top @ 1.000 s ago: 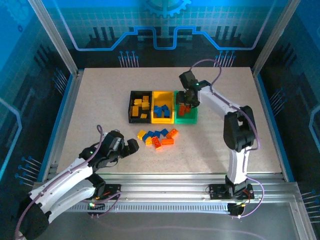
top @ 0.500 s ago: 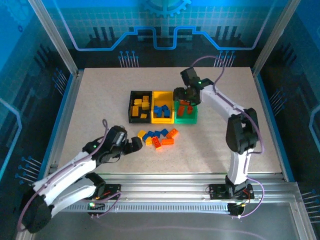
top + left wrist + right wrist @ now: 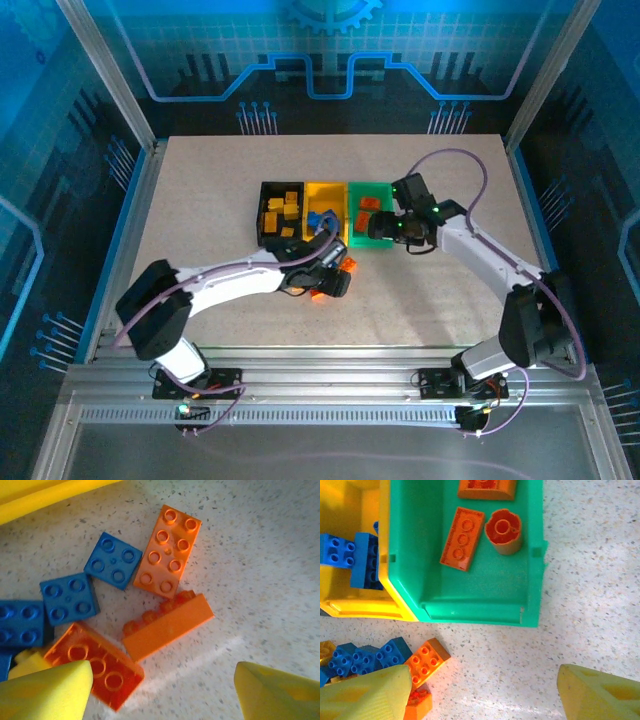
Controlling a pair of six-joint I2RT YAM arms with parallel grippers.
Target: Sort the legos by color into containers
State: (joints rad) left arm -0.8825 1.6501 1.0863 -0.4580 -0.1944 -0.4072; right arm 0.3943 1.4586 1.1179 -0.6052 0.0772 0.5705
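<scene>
Left fingers (image 3: 47,690) and right fingers (image 3: 367,692) both open, empty; closing the left among those cramped legos (image 3: 112,560) could pinch the tipped orange brick (image 3: 167,625) plus a neighbour.

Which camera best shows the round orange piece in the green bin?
The right wrist view: the round orange piece sits close up, its circular end toward the camera, beside an orange brick in the green bin. The top external view shows that bin small, its orange contents too tiny to tell the round one apart.
</scene>
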